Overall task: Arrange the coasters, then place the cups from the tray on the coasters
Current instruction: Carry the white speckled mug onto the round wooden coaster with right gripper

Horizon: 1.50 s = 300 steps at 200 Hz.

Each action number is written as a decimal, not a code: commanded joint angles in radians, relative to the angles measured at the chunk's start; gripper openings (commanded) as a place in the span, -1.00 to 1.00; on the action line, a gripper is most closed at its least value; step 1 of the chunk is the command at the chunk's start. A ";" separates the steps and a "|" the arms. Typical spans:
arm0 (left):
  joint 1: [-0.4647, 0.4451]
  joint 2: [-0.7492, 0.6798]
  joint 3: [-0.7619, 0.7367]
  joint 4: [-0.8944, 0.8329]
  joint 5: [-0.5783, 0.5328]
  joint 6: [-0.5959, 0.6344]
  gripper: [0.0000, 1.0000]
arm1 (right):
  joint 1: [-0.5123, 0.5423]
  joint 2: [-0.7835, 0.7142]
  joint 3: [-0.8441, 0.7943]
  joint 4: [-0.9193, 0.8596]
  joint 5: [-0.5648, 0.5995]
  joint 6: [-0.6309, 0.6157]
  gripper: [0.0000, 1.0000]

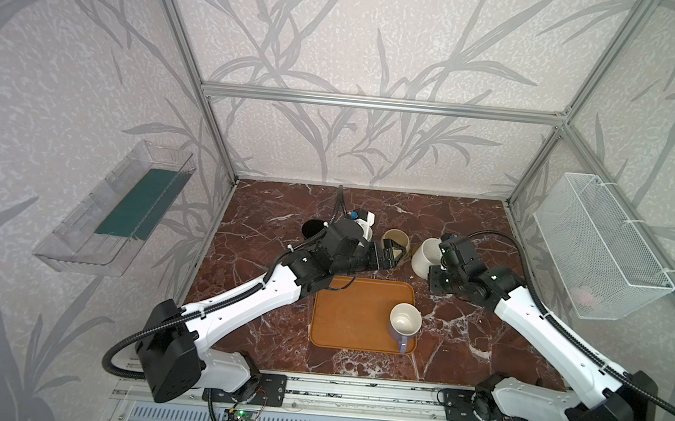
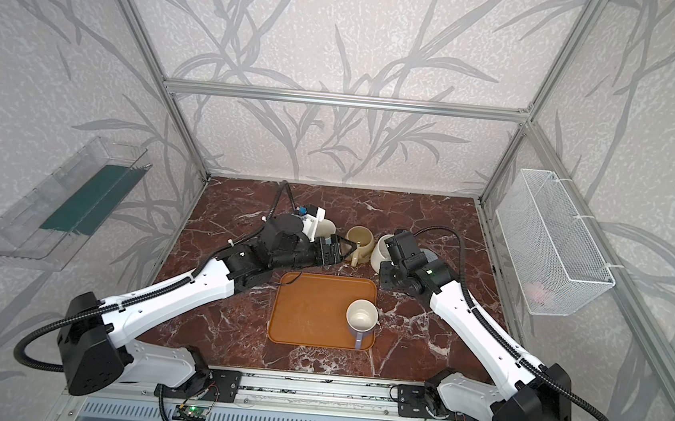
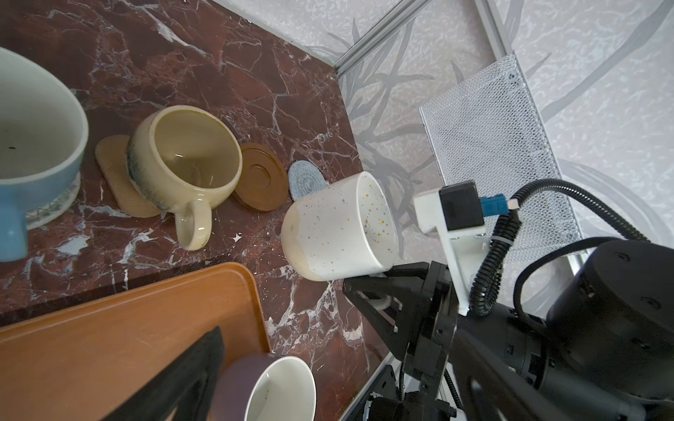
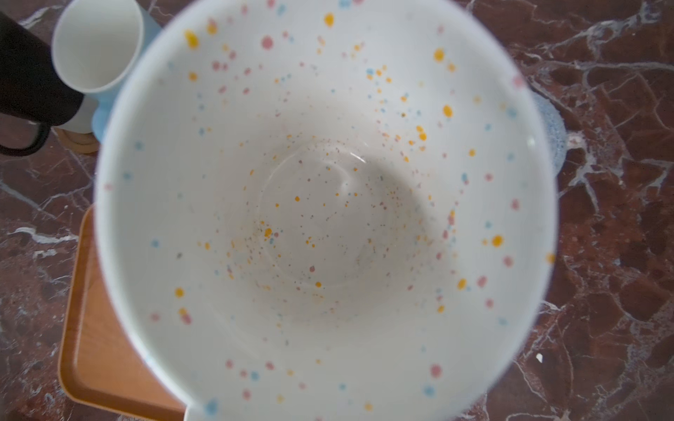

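left arm stretches forward, wrist level, left gripper (image 1: 398,255) lying sideways with its jaws spread wide. right arm bends inward, right gripper (image 3: 375,297) clamped tight on the handle of the white cup (image 3: 335,229).

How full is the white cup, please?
Empty: the right wrist view looks straight into the white cup and shows only its bare speckled bottom.

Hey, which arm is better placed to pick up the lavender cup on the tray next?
Left, probably: the left gripper is open and empty beside the cream cup, while the right gripper is shut on the white cup.
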 commanded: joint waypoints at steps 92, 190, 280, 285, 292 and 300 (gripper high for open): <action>0.032 0.193 0.197 -0.023 0.054 0.065 0.99 | -0.146 0.233 0.125 0.167 0.065 -0.065 -1.00; 0.065 0.292 0.232 0.031 0.133 0.028 0.99 | -0.188 0.462 0.255 0.189 0.070 -0.054 -1.00; 0.074 0.310 0.192 0.097 0.168 -0.013 0.98 | -0.188 0.569 0.269 0.208 0.071 -0.053 -1.00; 0.073 0.308 0.189 0.101 0.170 -0.013 0.99 | -0.189 0.572 0.273 0.201 0.072 -0.055 -1.00; 0.074 0.307 0.188 0.102 0.172 -0.015 0.99 | -0.188 0.573 0.275 0.192 0.078 -0.053 -1.00; 0.073 0.304 0.186 0.103 0.173 -0.014 0.99 | -0.188 0.571 0.268 0.190 0.080 -0.050 -1.00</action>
